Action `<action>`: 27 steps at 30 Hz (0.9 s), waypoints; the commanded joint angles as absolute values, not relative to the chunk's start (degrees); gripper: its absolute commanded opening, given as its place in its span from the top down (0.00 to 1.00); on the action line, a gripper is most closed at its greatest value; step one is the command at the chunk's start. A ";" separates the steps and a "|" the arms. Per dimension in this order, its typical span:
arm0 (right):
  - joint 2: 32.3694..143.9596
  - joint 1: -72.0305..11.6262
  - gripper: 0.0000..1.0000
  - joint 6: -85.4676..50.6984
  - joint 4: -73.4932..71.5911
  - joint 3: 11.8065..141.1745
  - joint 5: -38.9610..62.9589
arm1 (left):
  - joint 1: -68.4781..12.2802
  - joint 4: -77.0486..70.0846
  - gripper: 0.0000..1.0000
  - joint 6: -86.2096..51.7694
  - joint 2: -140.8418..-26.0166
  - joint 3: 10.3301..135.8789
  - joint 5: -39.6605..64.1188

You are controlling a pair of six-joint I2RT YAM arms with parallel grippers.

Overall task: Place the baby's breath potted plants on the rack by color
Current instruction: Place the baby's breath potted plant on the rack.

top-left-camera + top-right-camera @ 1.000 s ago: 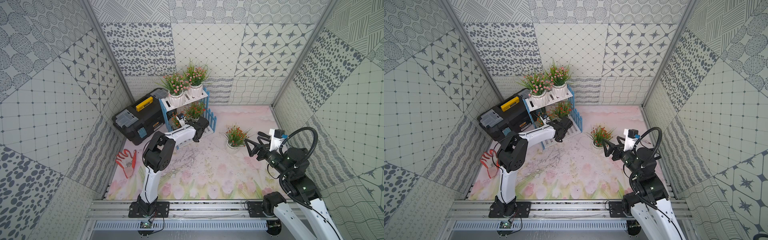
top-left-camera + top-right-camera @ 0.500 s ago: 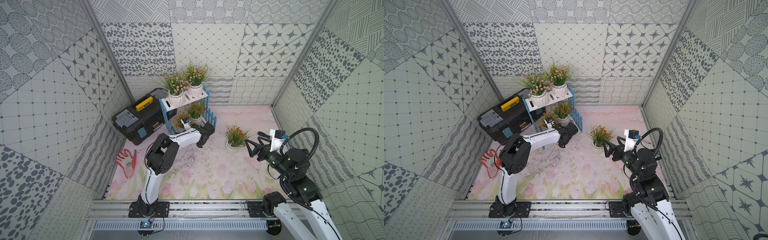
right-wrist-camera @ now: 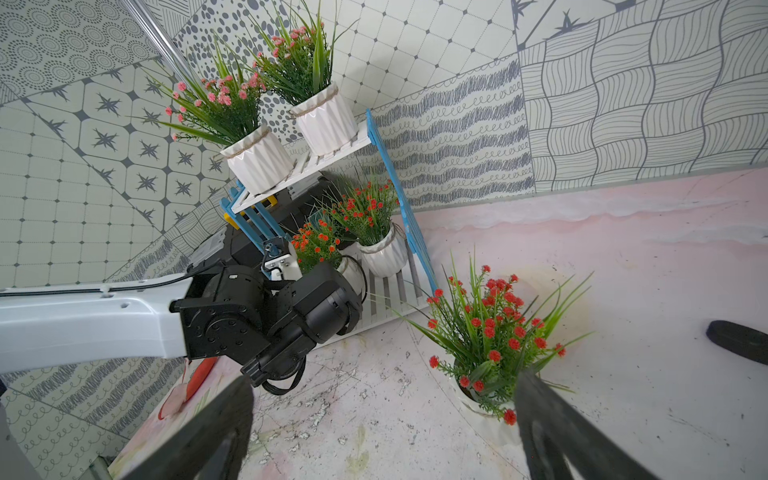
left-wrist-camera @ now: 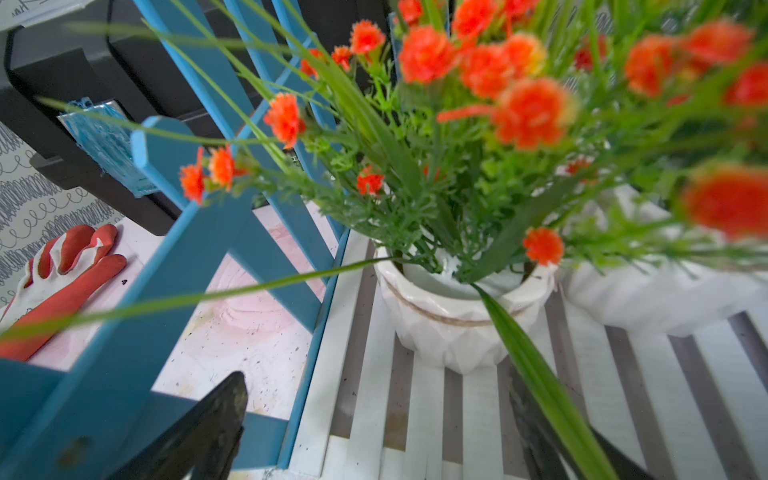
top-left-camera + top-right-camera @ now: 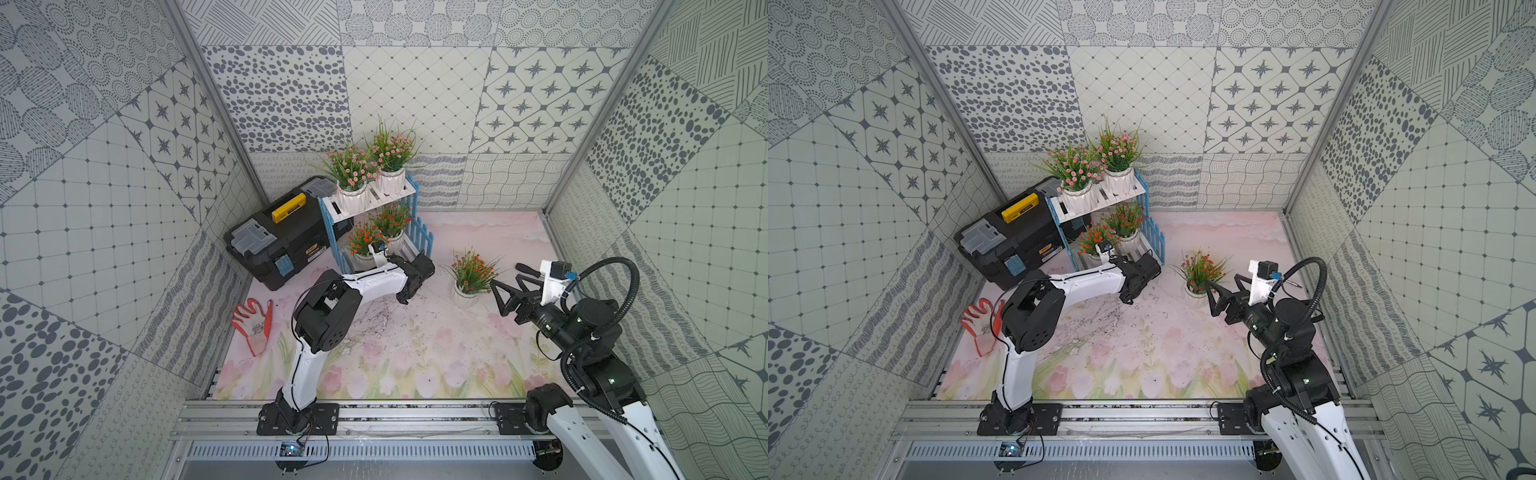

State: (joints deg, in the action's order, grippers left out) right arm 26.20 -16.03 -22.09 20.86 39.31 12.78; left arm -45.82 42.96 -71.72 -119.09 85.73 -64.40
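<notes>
The right gripper [image 5: 503, 275], jaws wide apart and holding nothing, points at the one small fake plant with orange-red blossoms in a white ribbed pot [image 5: 471, 276] not yet shelved. It stands upright on the pink floral bench [image 5: 415, 340] just ahead of the fingertips, between them and the two-tier rack with white slats and light-blue picket sides [image 5: 420, 239]. The left gripper [image 4: 374, 386], also spread and empty, sits at the rack's lower shelf, so the right arm looks nearer.

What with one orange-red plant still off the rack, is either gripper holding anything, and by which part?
Nothing is held: left gripper open by the lower-shelf potted plant; right gripper open, near the tabletop plant.
</notes>
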 commanded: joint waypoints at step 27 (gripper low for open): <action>27.03 -15.80 0.02 -22.54 21.33 40.41 12.38 | -47.73 0.08 0.29 -26.05 -95.81 58.02 -23.76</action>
State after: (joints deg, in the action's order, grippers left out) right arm 27.51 -16.03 -22.11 22.55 39.40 12.38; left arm -51.24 9.58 -35.94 -93.51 57.82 -37.26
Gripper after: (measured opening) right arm 0.979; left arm 0.736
